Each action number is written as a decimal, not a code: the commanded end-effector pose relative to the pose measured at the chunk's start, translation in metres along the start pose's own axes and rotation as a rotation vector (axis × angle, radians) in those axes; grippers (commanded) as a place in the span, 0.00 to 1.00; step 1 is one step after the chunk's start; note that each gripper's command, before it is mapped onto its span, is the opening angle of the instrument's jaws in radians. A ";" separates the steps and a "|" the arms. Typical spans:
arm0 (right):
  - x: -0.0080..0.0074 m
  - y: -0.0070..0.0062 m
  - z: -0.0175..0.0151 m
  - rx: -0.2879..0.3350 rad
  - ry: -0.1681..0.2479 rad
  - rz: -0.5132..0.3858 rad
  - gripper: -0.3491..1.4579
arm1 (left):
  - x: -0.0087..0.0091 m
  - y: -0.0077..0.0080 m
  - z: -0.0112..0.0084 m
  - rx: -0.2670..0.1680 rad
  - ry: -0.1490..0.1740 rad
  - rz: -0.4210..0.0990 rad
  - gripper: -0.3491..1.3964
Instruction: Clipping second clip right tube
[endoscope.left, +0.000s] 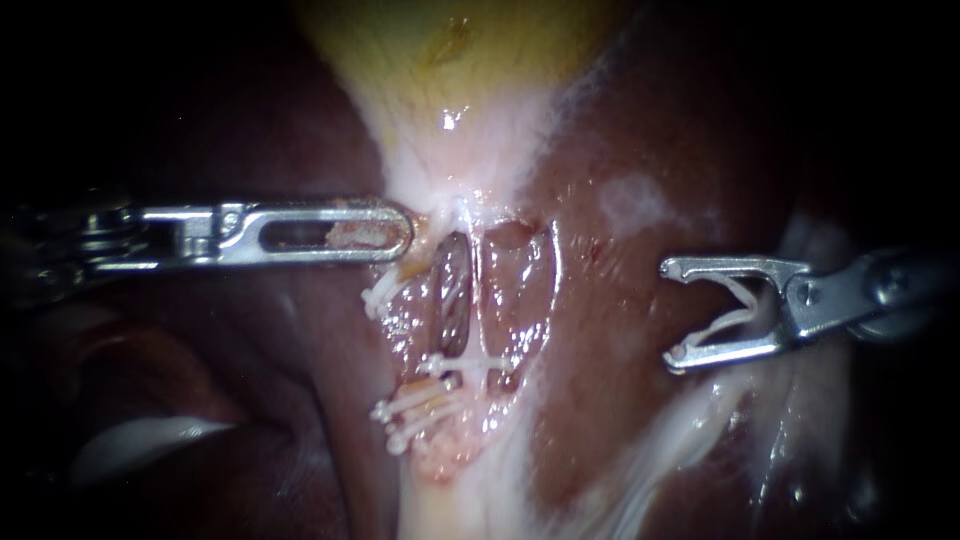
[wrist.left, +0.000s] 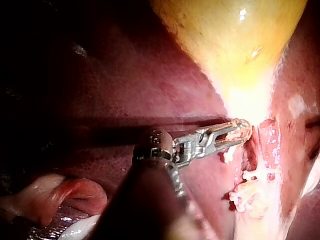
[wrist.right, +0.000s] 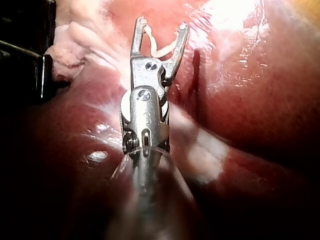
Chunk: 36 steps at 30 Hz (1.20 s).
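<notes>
My left instrument (endoscope.left: 404, 231) comes in from the left; its slotted jaws are shut on pale tissue at the neck of the yellow gallbladder (endoscope.left: 450, 50). The left wrist view shows the same hold, left instrument (wrist.left: 241, 130) at the gallbladder (wrist.left: 235, 45). Below the neck are two tubes: a left tube (endoscope.left: 452, 295), already cut through, and a pale right tube (endoscope.left: 515, 300), still whole. One white clip (endoscope.left: 478, 366) lies across the right tube low down. Over the liver to the right, apart from the tubes, my right instrument (endoscope.left: 670, 314) (wrist.right: 162, 25) holds a white clip (endoscope.left: 735, 305) (wrist.right: 160, 49) between wide-standing jaws.
Dark red liver (endoscope.left: 640, 330) surrounds the tubes on both sides. More white clips sit on the left tube, one high (endoscope.left: 385, 293) and a cluster low (endoscope.left: 415, 412). Whitish tissue strands (endoscope.left: 690, 430) lie under the right instrument.
</notes>
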 end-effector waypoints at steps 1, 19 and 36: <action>0.0001 0.0000 0.0000 0.000 0.000 0.000 0.47 | 0.0000 0.0000 0.0000 0.000 0.000 0.000 0.00; 0.0001 -0.0001 0.0001 0.000 0.000 0.000 0.47 | -0.0041 -0.0010 -0.0049 -0.002 -0.011 -0.030 0.00; 0.0006 -0.0003 0.0010 -0.007 0.001 0.044 0.47 | -0.0049 -0.0027 -0.0068 -0.003 -0.031 -0.028 0.00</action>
